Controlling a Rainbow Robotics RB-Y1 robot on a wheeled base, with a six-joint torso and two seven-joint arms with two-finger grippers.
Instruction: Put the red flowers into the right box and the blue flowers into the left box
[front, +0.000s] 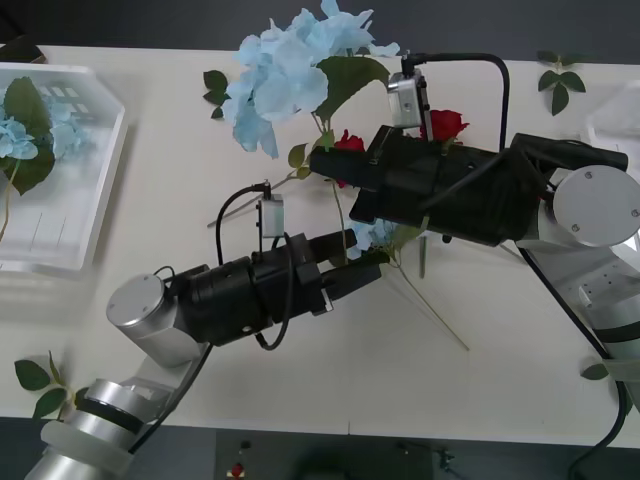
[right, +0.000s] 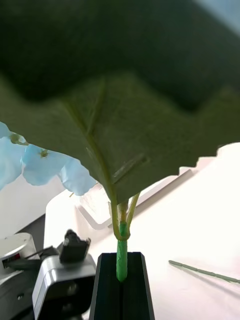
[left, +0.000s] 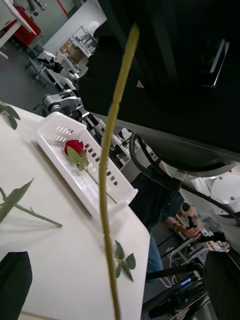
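– Across the white table (front: 300, 400), what takes up the most room?

– At its far left edge stands the left box (front: 95, 200), the slotted white basket. Blue blooms (front: 35, 140) and a dark leaf already lie in it. The two black arms reach in over the middle of the table, the left one from the near left and the right one from the right.

– What is the right tool (front: 318, 162) doing?

– It is at mid-table with its fingers pinched together on the green stem (right: 121, 260) of a blue flower. The right wrist view shows the stem caught between the two black pads. A broad leaf (right: 120, 125) spreads just above them. The big pale cluster (front: 290, 70) of that flower sits up toward the far edge of the table.

– And the left tool (front: 375, 262)?

– It is just beside and below the right arm, with its fingers (left: 12, 285) spread wide. A long thin stem (left: 112, 165) runs through the gap between them, and they are not closed on it.

– Where are the red flowers?

– Two roses (front: 350, 142) lie on the table behind the right arm. One is at the tool and the other (front: 445, 125) is farther right. The left wrist view shows the right box (left: 107, 192) with a third rose (left: 75, 146) lying inside it.

– Anything smaller?

– Bare leaf sprigs lie at the far right (front: 558, 80) and the near left corner (front: 35, 380).
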